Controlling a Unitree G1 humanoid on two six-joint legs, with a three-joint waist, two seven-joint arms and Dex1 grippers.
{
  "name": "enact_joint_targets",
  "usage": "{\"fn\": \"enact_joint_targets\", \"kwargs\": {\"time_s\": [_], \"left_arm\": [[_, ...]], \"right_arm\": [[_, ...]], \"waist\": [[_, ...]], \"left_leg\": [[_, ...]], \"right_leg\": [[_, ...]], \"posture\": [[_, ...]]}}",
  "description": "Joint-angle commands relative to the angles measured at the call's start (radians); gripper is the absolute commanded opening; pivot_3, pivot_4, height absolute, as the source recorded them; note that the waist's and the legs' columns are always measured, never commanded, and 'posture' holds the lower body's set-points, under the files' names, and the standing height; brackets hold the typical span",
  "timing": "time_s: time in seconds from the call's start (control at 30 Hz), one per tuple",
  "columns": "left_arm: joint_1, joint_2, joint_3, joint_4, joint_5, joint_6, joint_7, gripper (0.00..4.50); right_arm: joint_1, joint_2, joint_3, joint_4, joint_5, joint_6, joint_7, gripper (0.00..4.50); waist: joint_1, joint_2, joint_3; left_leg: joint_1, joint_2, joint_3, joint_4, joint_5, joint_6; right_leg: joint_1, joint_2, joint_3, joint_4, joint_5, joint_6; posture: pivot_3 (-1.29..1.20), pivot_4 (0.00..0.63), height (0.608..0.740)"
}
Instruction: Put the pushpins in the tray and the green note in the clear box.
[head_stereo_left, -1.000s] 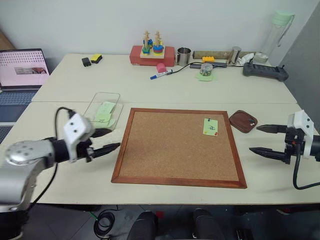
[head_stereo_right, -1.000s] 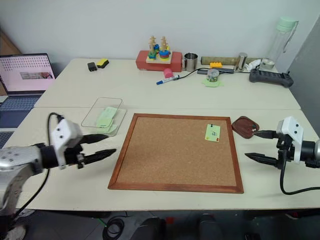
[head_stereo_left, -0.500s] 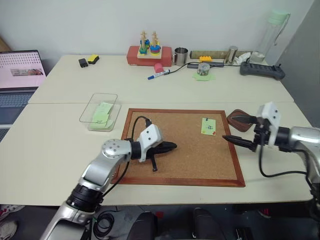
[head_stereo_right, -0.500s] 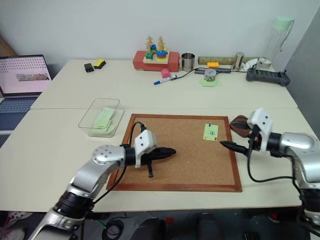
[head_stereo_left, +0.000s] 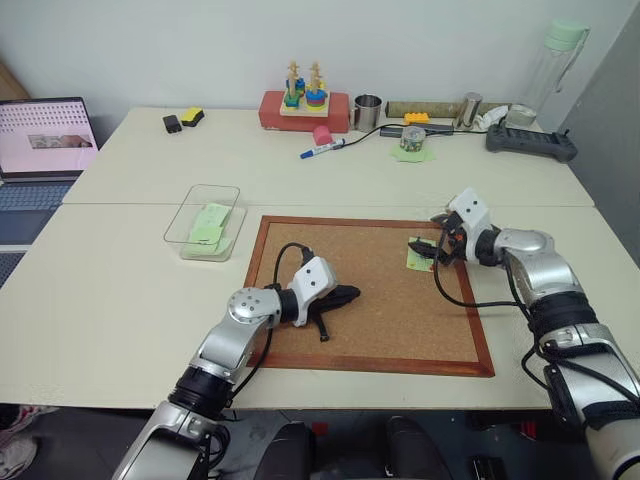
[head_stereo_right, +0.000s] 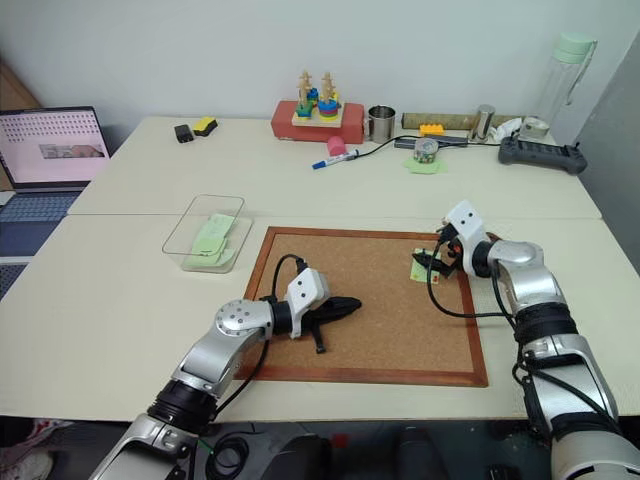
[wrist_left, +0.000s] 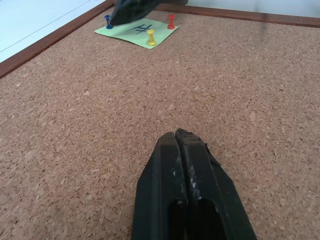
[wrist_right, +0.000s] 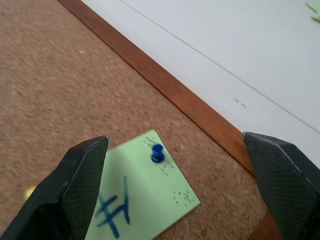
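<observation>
Now the left arm is reaching in from the near left side, bent at the elbow, with its forearm lying low over the cork board (head_stereo_left: 370, 290). The left end effector (head_stereo_left: 348, 293) is pointing toward the right, out over the middle of the board. Its two black fingers (wrist_left: 187, 170) are pressed tight together and are pinching nothing. They are sitting just above the bare cork.

The right arm is coming in from the near right side and bending back toward the far right corner of the board. The right end effector (head_stereo_left: 428, 247) is pointing left and a little down at the green note (head_stereo_left: 419, 254). Its two fingers (wrist_right: 82, 175) are spread wide apart, one on each side of the note's top corner. They are holding nothing.

The green note is lying flat on the cork near the board's far right corner, with dark marks in its middle. Little pushpins are sticking in it. In the wrist views they are looking like a blue pin (wrist_right: 157, 153), a red pin (wrist_left: 171, 21) and a yellow pin (wrist_left: 150, 37).

The tray (head_stereo_left: 468, 229) is sitting on the tabletop (head_stereo_left: 120, 290) just past the board's right edge, mostly hidden behind the right arm. The clear box (head_stereo_left: 205, 222) is sitting on the tabletop just beside the board's far left corner, with pale green notes (head_stereo_left: 208, 224) lying inside it.
</observation>
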Motion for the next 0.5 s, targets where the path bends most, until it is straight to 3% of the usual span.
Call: {"fn": "enact_joint_targets", "kwargs": {"time_s": [0.03, 0.5], "left_arm": [[0.031, 0.008, -0.008, -0.008, 0.022, 0.012, 0.003, 0.00], [0.052, 0.019, 0.004, -0.039, 0.028, 0.038, -0.001, 0.00]], "right_arm": [[-0.041, 0.018, -0.017, 0.053, -0.014, -0.067, -0.002, 4.14], [-0.060, 0.046, -0.029, 0.112, -0.020, -0.113, 0.023, 1.27]], "waist": [[-0.001, 0.000, 0.000], [-0.004, 0.001, -0.001]], "left_leg": [[0.000, 0.000, 0.000, 0.000, 0.000, 0.000], [0.001, 0.000, -0.001, 0.000, 0.000, 0.000]], "right_leg": [[0.000, 0.000, 0.000, 0.000, 0.000, 0.000], [0.000, 0.001, 0.001, 0.001, 0.000, 0.000]], "posture": [[0.00, 0.150, 0.740], [0.00, 0.150, 0.740]]}}
